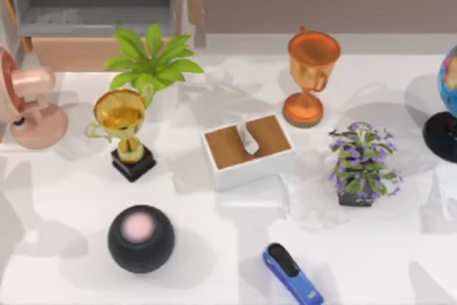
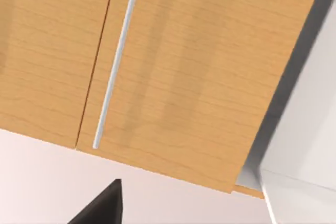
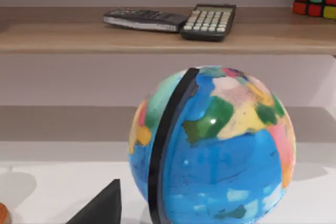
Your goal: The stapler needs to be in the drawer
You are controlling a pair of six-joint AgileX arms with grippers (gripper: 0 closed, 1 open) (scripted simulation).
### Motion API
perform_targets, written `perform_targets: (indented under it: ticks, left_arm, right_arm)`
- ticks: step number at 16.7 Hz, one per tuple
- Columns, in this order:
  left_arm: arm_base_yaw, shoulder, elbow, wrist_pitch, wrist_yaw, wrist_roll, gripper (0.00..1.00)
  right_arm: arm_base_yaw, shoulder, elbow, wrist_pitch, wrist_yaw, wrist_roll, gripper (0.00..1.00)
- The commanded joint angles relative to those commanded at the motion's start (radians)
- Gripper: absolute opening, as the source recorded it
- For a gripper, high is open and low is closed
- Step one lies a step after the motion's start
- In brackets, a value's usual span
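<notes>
The stapler (image 1: pixel 293 273) is lying at the worktop's (image 1: pixel 214 248) near edge, well apart from the far-left drawer (image 1: pixel 93 5), probably light, rigid and best pinched across its narrow flanks; either gripper's opening I cannot tell.

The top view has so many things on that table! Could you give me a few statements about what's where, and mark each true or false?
1. The stapler lies at the near edge of the table, outside the drawer. True.
2. The drawer at the top view's upper left is shut. False: it stands open, its grey inside showing.
3. The tissue box sits between the gold trophy and the purple-flowered plant. True.
4. The black ball rests on top of the stapler. False: it sits apart, to the stapler's left.
5. The orange trophy lies tipped over. False: it stands upright.
</notes>
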Motion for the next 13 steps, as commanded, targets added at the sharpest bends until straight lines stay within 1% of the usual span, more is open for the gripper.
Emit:
perform_targets:
  ticks: [7,13]
  left_arm:
    - [-0.115,-0.362,-0.039,-0.357,-0.137,-0.493,1.00]
    - [-0.229,-0.720,-0.117,-0.673,-0.267,-0.864,1.00]
  right_arm:
    - [0.000,0.000,0.000,0.000,0.000,0.000,1.00]
    - [0.000,0.000,0.000,0.000,0.000,0.000,1.00]
